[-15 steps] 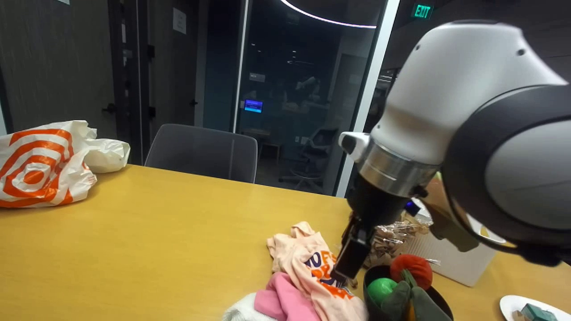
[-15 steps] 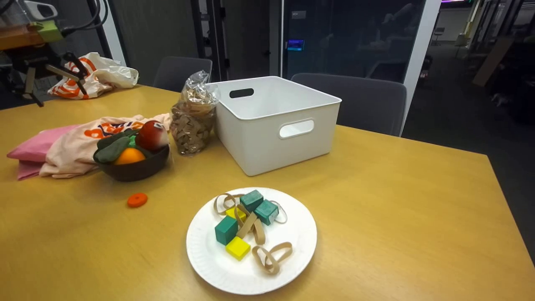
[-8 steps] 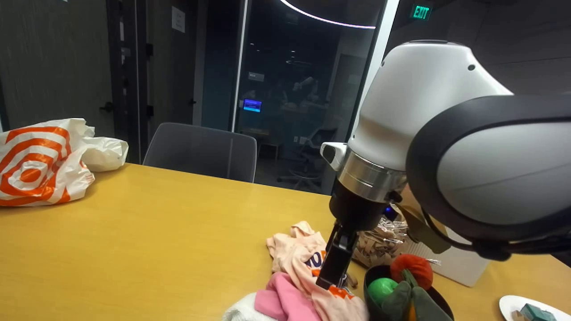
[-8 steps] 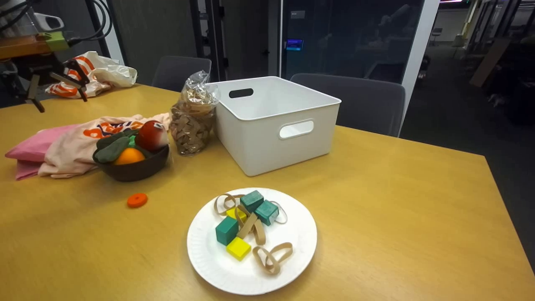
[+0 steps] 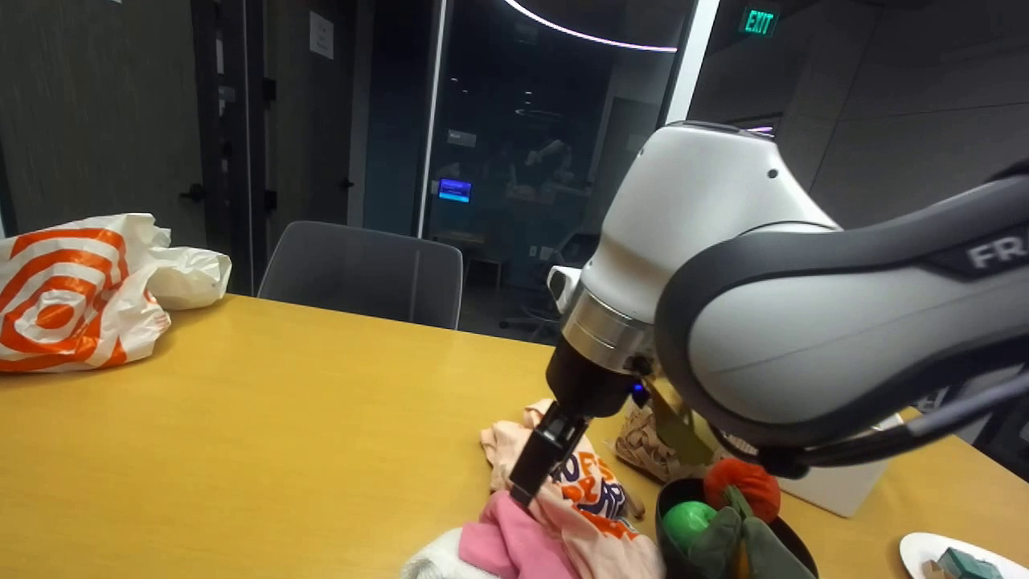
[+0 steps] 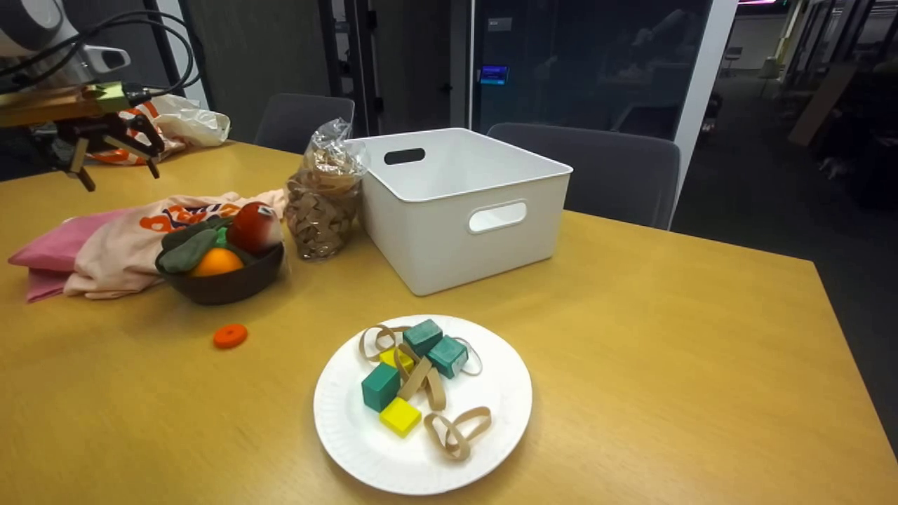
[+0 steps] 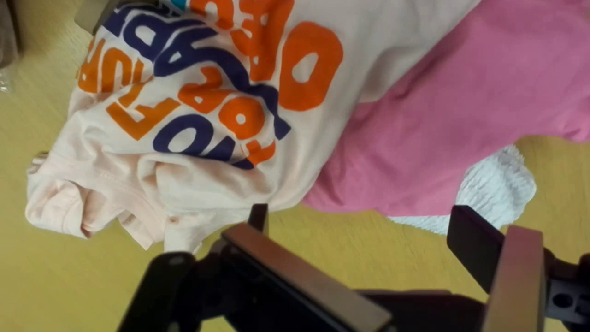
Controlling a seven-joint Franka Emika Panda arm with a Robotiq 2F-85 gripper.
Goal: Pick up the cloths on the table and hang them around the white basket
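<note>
1. Two fingers of the gripper (image 7: 360,216) stand wide apart above the table (image 5: 281,418).
2. Below lie one cream printed cloth (image 7: 216,110), overlapping one pink cloth (image 7: 428,138), and one white cloth (image 7: 498,189) partly under the pink.
3. Just beside the cream: a dark bowl (image 6: 217,289).
4. Farther off, one white basket (image 6: 449,252) stands upright.

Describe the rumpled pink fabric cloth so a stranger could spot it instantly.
On the yellowish wooden table stands a round dark bowl. Beside it lies a rumpled, lettered tan fabric cloth. The pink cloth sits between that and a textured white fabric cloth; unlike both, it's plain pink.
</note>
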